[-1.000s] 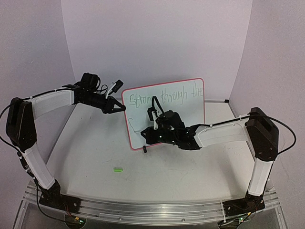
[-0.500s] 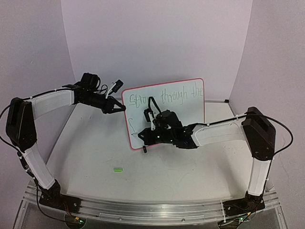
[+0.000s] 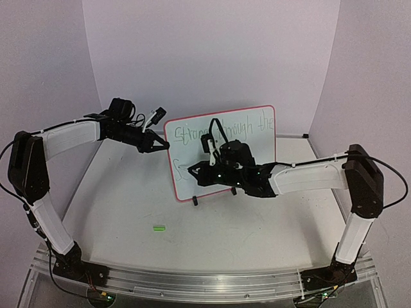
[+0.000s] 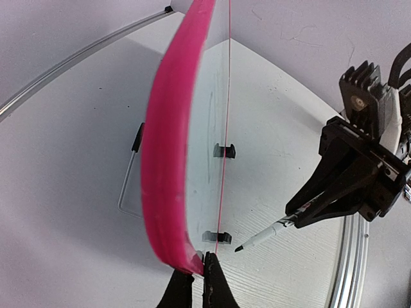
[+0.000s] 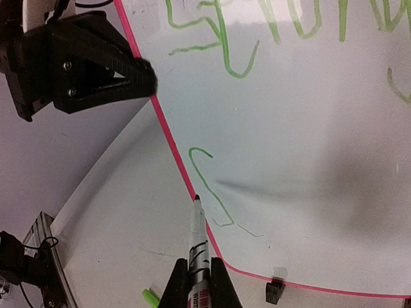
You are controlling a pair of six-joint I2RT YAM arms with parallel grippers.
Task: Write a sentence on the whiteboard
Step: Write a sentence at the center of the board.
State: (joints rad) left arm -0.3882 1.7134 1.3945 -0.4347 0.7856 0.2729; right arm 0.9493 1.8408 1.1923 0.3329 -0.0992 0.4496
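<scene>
**Item 1. Right pincer** (image 5: 199, 262): one. Clenched on the marker, which stands between its two fingers.

**Item 2. Marker** (image 5: 196, 224): one. White barrel with a dark tip. The black and red print on the barrel is too blurred to read. The tip sits at the lower left of the board, just inside the frame and beside a green hooked stroke. Whether it touches cannot be told.

**Item 3. Left pincer** (image 4: 200, 264): one. Clamped on the pink frame at the board's upper left edge, fingers pressed together on the rim.

**Item 4. Whiteboard** (image 3: 257, 142): one. Glossy white with a thin pink-red rounded frame. It stands upright on its long edge at the middle of the table, between the two arms, with its face toward the arm bases.
- Writing, in green:
  - Top line, three words: "Stron…", its end hidden by the right arm's cable, then "through" and "the".
  - Second line: a single S-like stroke at the left, with a faint tail.
- Clip feet (image 4: 224, 151): two, black, on the bottom edge.

**Item 5. Small green piece** (image 3: 158, 227): one. It lies on the table in front of the board, well apart from it.

**Item 6. Table** (image 3: 122, 199): one. White top.
</scene>
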